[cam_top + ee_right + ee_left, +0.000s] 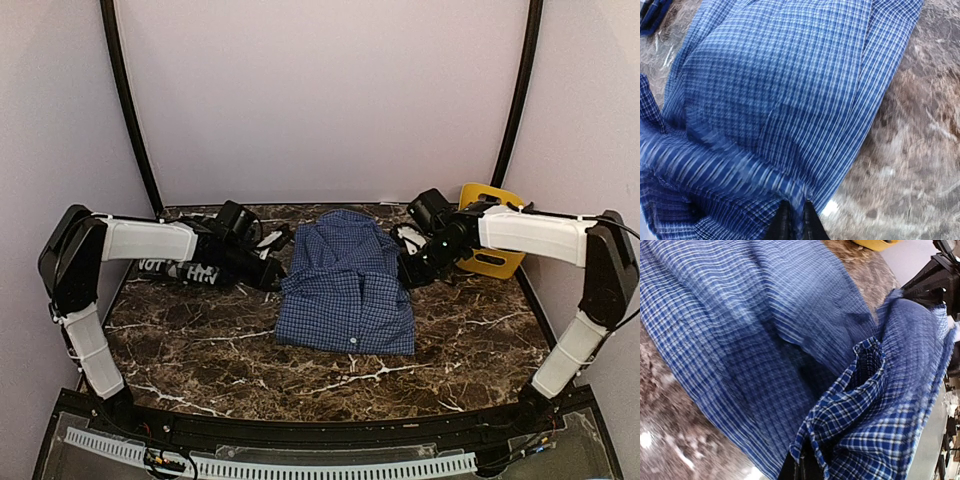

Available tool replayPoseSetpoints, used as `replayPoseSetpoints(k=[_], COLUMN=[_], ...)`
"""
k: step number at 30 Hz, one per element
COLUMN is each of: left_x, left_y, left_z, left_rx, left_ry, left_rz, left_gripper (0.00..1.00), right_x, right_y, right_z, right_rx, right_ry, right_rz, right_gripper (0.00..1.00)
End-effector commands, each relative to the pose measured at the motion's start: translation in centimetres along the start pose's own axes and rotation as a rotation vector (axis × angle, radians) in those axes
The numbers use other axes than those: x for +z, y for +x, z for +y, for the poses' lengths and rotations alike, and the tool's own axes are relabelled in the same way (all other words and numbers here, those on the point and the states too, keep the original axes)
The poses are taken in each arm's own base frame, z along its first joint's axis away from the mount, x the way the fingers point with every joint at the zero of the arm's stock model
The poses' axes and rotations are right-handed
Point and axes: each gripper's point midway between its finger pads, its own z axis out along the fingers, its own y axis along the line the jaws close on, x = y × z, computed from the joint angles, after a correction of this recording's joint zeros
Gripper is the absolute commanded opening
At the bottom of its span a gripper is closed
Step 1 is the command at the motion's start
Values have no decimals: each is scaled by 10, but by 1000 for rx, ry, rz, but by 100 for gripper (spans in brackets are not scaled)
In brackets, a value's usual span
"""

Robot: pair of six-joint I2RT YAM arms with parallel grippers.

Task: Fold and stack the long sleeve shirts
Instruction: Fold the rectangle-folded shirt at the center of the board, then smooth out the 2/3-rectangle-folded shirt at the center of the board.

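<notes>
- Now seeing the blue checked shirt (pixel 345 290) lying partly folded at the middle of the marble table (pixel 200 350).
- Finding the left gripper (pixel 272 272) at the shirt's left edge, pressing together on a bunched fold of the blue cloth.
- Finding the right gripper (pixel 408 268) at the shirt's right edge, pinching a fold of the same cloth between its dark fingers (pixel 782 227).
- Noting the black cloth with white lettering lying under the left arm, just left of the blue one.
- Spotting the yellow bin (pixel 490 194) standing behind the right arm at the back right.
</notes>
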Motion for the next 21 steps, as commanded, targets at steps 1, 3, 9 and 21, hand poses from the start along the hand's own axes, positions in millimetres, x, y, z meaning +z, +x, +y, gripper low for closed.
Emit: replayPoseSetpoints(k=[1, 3, 9, 21], left_x=[17, 25, 19, -46], left_y=[-10, -13, -30, -64], left_z=[25, 40, 75, 80], left_rx=[-68, -92, -156, -157], left_ry=[-3, -38, -162, -364], left_rz=[29, 41, -39, -317], left_gripper=[1, 2, 20, 64], right_x=[28, 39, 27, -8], right_y=[-27, -34, -66, -38], right_z=[-20, -33, -52, -42], right_rx=[9, 35, 81, 153], right_ry=[-9, 26, 94, 29], right_rz=[-10, -8, -105, -208], right_gripper=[21, 30, 42, 59])
